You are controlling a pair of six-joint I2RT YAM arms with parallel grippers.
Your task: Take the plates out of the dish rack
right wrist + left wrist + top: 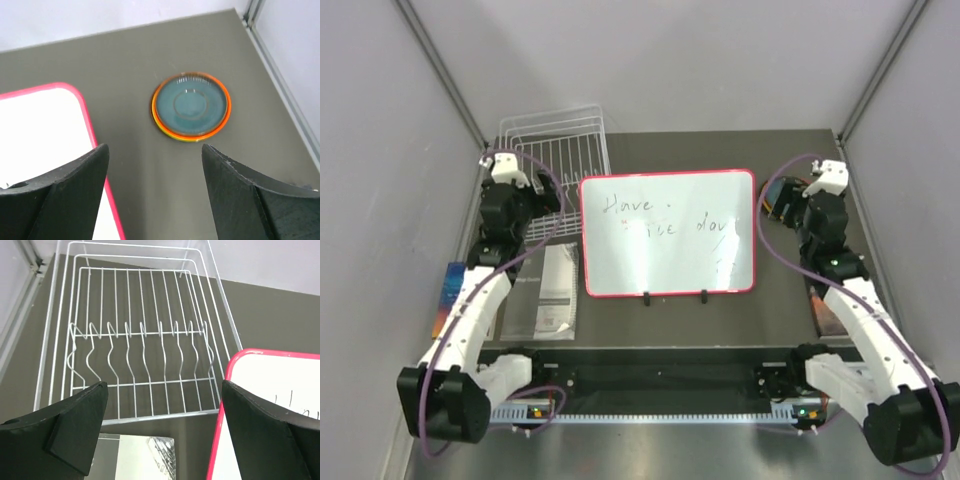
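Your left claw (163, 392) and right claw (155, 150) gape empty; lower the right carelessly and you'll scatter the plates (191, 106) stacked ahead.

This is a robot lab work cell. A left arm (470, 310) and a right arm (865, 315) are bolted to a metal rail (650, 412) at the near edge of a dark table (720, 150). Plain grey panels (380, 150) on metal posts (441, 65) close it in on three sides. On the table lie a handwritten whiteboard (668, 232), a wire dish rack (555, 140) and a stack of plates (191, 106).
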